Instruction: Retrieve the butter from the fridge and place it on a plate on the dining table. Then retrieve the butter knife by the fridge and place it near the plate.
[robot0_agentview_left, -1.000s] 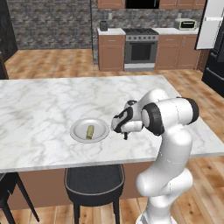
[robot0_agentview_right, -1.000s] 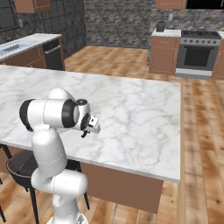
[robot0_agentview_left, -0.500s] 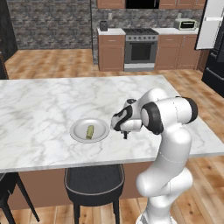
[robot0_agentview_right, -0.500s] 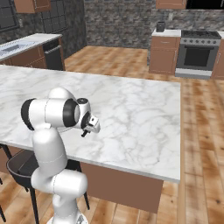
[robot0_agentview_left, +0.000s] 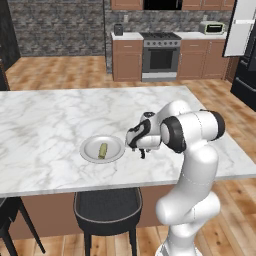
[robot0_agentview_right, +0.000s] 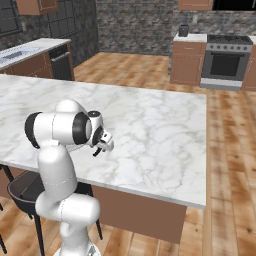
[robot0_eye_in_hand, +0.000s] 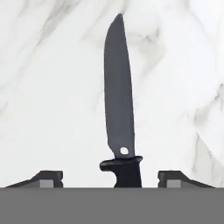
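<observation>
Two claw (robot0_eye_in_hand: 112, 179) fingers now spread | butter knife (robot0_eye_in_hand: 119, 118) released on dining table (robot0_eye_in_hand: 52, 87)

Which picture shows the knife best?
The hand view: the butter knife lies, its handle partly hidden, on the marble dining table, between the open claw tips. In the left and right base views just a dark sliver shows under the claw.

Both base views look forward and down from behind the arm, left and right, sharing the marble surface (robot0_agentview_left: 50, 115) and the kitchen beyond. The left one takes in the plate (robot0_agentview_left: 102, 149). The hand view looks close onto the surface, along the knife (robot0_eye_in_hand: 119, 113).
</observation>
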